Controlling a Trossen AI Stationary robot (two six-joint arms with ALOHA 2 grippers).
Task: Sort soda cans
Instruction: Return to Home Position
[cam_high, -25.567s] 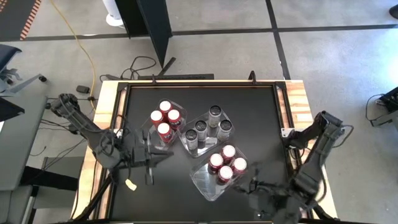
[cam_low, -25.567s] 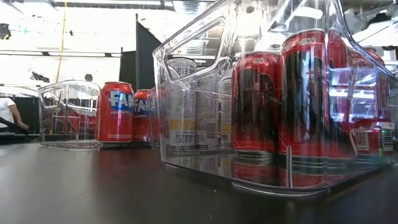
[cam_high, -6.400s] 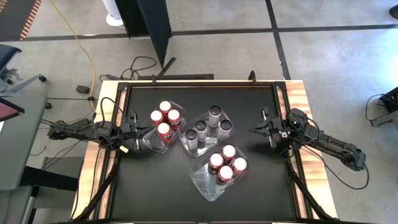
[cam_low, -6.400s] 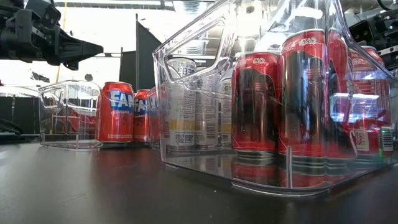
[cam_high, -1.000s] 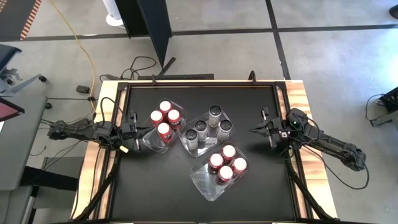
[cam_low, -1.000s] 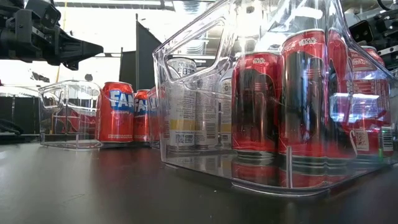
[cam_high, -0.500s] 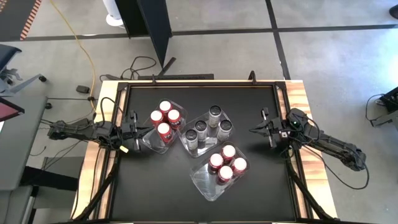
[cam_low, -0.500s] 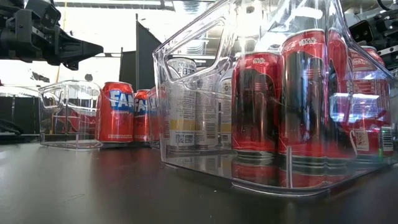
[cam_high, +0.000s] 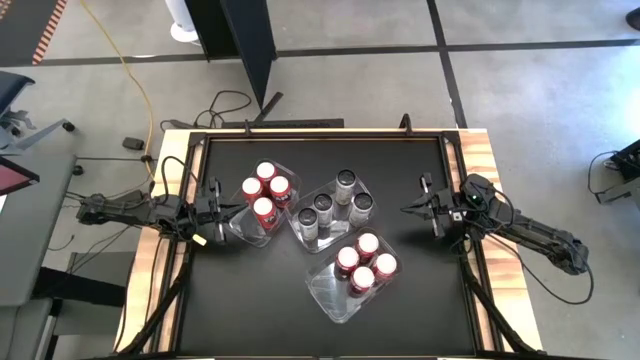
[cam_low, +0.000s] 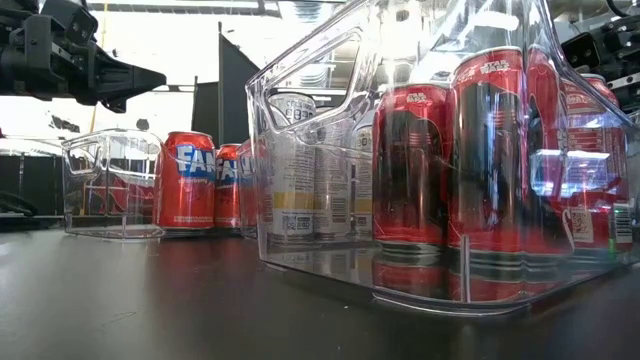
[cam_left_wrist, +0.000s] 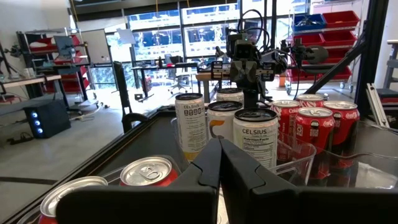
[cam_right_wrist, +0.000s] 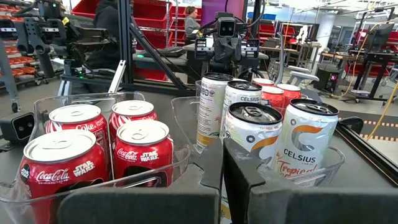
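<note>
Several red soda cans (cam_high: 266, 193) stand upright in a clear tray at the table's left. Several silver-grey cans (cam_high: 323, 203) fill a middle tray, and more red cans (cam_high: 362, 278) stand in a tray nearer the front edge. My left gripper (cam_high: 240, 209) hovers shut and level just left of the left tray, its fingertips (cam_left_wrist: 219, 163) together above the red cans (cam_left_wrist: 144, 173). My right gripper (cam_high: 405, 208) hovers shut and level to the right of the middle tray, facing the silver cans (cam_right_wrist: 252, 127) and red cans (cam_right_wrist: 142, 146).
The three clear trays (cam_high: 332, 300) sit close together mid-table, all slanting the same way. A raised black frame (cam_high: 325, 133) and wooden side strips (cam_high: 480, 160) border the table. Open black tabletop lies at the near left (cam_high: 240, 310) and along the far edge. A person (cam_right_wrist: 189, 17) is in the room behind.
</note>
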